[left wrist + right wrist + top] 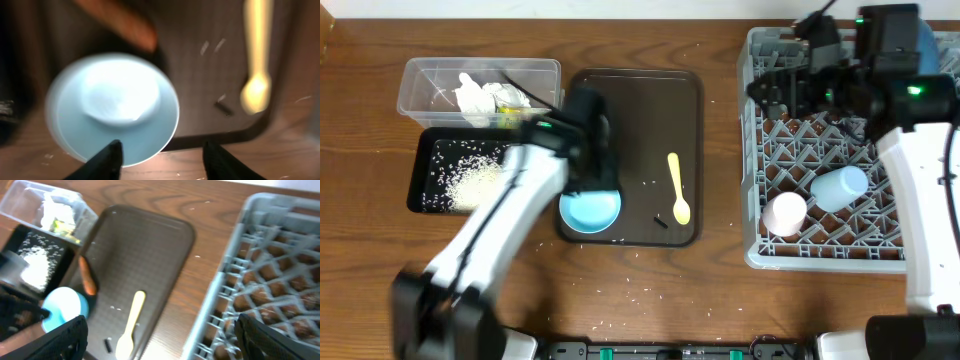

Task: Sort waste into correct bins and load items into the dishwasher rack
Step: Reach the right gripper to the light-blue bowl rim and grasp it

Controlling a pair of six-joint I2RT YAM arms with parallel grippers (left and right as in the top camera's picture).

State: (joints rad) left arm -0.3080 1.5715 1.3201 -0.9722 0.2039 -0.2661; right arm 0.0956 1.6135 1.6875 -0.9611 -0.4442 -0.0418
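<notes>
A small pale blue bowl (590,211) sits at the front left corner of the brown serving tray (640,110). My left gripper (588,178) hovers open just above the bowl (115,107), fingers apart (165,160). An orange carrot piece (125,22) lies on the tray beside the bowl, and also shows in the right wrist view (88,277). The yellow spoon (676,187) lies on the tray. My right gripper (782,88) is open and empty (165,340) over the far left of the grey rack (752,150). The rack holds a pink cup (785,213), a light blue cup (840,187) and a blue plate (926,45).
The clear tub (420,85) at far left holds crumpled tissue (475,97) and a yellow-green wrapper (508,97). The black tray (425,160) in front of it holds rice (475,182). Loose rice grains (640,295) lie on the table front. A small dark scrap (660,221) lies on the brown tray.
</notes>
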